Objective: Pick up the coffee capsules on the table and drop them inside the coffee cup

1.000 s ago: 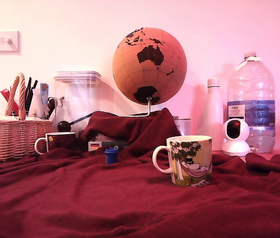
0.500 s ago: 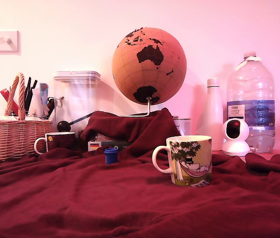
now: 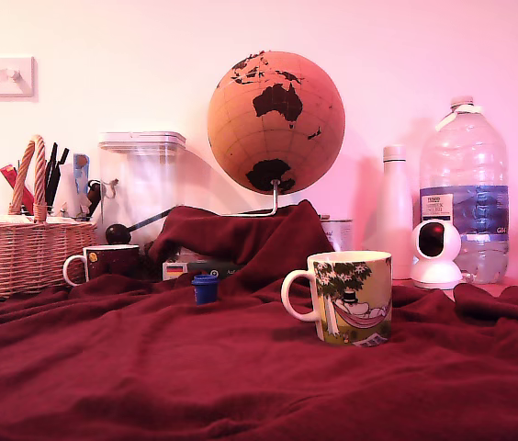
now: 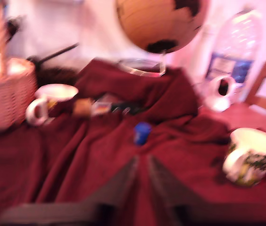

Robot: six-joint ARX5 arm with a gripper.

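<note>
While the exterior view shows nothing shifted over the last second — the blue capsule (image 3: 206, 288) sits where it sat, upright on the red blanket (image 3: 149, 367), and the cup (image 3: 351, 296) stands well apart from it toward that view's right — the wrist view is smeared with motion blur, so my judgement is that the arm is travelling. The gripper (image 4: 141, 165) points toward the capsule (image 4: 142, 133), which lies ahead of the fingertips and not yet between them. Its jaws stand nearly together, with only a narrow gap, and hold nothing. The arm itself does not appear in the exterior view.

For the task, this reads as the approach, with no capsule picked yet. The jaws would need to spread before closing round the pod. A pale blob near the maroon mug (image 4: 45, 101) may be the beige capsule (image 4: 82, 107) — too blurred to say. The cup (image 4: 251, 155) appears empty from above, as far as the blur allows.
</note>
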